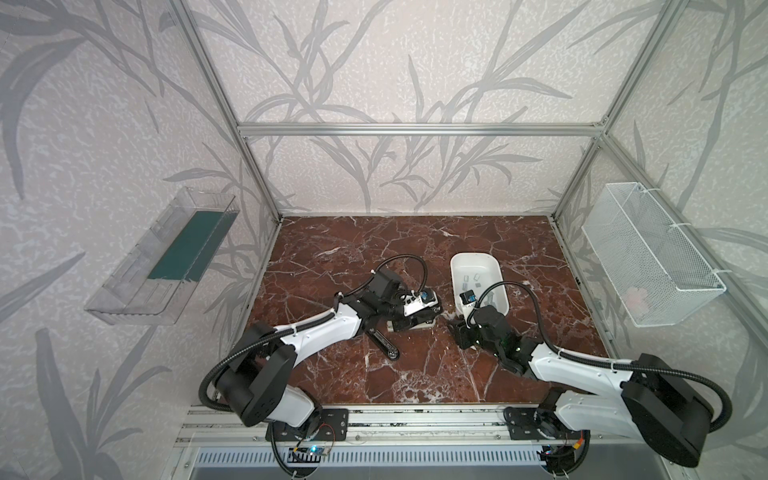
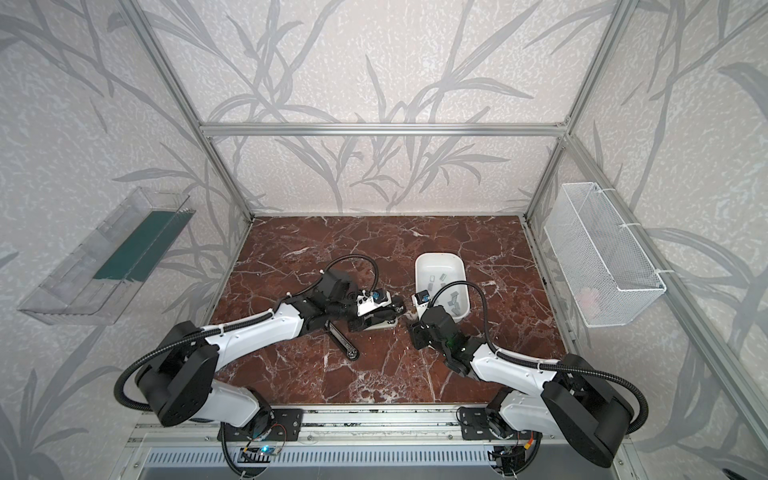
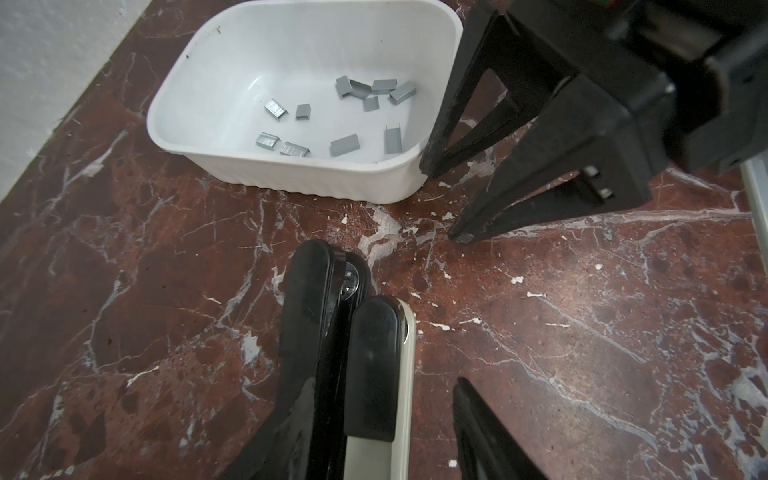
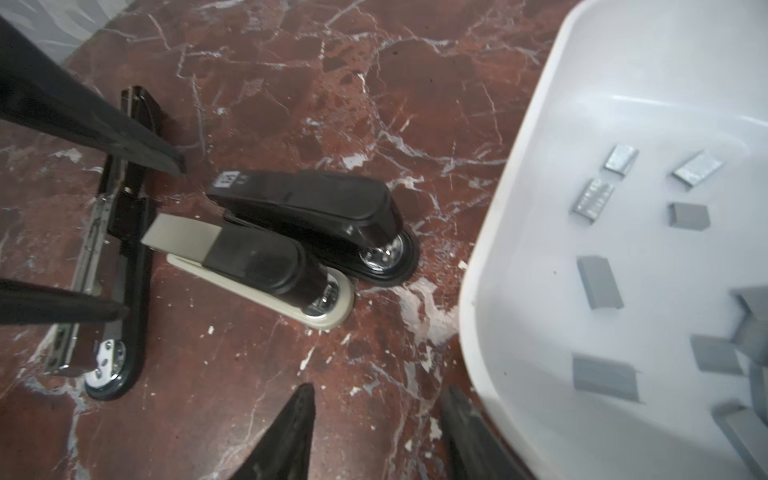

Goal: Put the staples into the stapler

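While the staples (image 3: 344, 145) lie loose in the white tub (image 3: 291, 187), some ten short grey strips turned every way, the opened stapler (image 4: 133, 257) lies flat on the worktop (image 1: 374, 249), apart from the tub and beyond two closed staplers. Its long axis runs crosswise to theirs, so it lies broadside to the tub, with its bare metal channel facing up and a chrome plate at one end. The beige-based stapler (image 4: 257, 257) and the black stapler (image 4: 316, 203) lie side by side, noses toward the tub, the black one's nose near the tub wall.

The left gripper (image 4: 153, 237) has its jaws apart above the closed staplers, so it clamps nothing. The right gripper (image 3: 446, 203) is released and empty, its tips low, just beside the tub's corner.

Well away from the tub, on the side walls, hang a clear bin (image 1: 124, 286) holding a dark green slab and a wire basket (image 1: 648, 249) with something pale in it, too blurred to name.
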Motion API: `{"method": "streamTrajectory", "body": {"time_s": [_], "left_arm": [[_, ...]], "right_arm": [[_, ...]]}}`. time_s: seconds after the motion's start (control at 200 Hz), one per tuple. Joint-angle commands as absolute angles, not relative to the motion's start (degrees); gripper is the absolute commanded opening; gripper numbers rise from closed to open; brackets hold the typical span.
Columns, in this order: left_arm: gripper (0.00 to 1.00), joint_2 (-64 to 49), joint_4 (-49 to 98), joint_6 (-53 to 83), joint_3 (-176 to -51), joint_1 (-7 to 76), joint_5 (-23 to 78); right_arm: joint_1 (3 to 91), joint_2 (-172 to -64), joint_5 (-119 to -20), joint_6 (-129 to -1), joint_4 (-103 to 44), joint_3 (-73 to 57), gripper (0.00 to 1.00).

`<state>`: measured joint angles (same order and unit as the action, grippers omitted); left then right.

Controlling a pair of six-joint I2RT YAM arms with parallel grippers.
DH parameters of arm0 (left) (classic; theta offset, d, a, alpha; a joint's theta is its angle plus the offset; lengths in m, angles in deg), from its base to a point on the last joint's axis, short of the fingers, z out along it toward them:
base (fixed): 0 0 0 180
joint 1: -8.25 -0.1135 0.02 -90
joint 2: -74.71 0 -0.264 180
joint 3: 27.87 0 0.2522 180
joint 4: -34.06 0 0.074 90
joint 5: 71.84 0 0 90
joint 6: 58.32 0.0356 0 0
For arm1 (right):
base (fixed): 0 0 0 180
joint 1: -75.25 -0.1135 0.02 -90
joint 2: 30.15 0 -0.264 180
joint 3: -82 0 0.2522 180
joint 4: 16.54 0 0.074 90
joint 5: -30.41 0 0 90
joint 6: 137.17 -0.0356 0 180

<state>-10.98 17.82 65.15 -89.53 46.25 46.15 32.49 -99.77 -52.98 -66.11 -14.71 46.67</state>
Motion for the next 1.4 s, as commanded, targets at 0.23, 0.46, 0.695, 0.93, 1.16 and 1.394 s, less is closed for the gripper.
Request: {"method": "streamTrajectory", "body": {"time_s": [0.23,0.46,0.695,0.93,1.16,1.394], "left_arm": [[0.52,-17.7,11.5,64.8,-94.4,46.5,48.0],[0.56,-22.9,9.2,63.9,-98.6,46.5,43.2],[0.58,-24.1,9.8,64.5,-99.3,46.5,43.5],[0.58,-25.7,10.5,66.2,-98.7,46.5,49.6],[0.54,-26.8,11.7,67.1,-99.0,46.6,50.8],[0.45,-29.8,10.9,69.0,-100.1,46.6,50.7]], "right_arm": [[35.7,-103.9,-50.4,-68.3,-16.8,45.7,0.47],[36.5,-105.4,-51.8,-68.0,-15.8,45.5,0.47],[36.6,-105.3,-52.8,-67.6,-16.0,45.2,0.47],[36.6,-104.6,-54.2,-67.0,-15.6,45.6,0.48],[36.5,-103.2,-55.5,-66.7,-14.7,46.9,0.49],[36.5,-100.5,-56.0,-66.8,-14.9,48.5,0.49]]}}
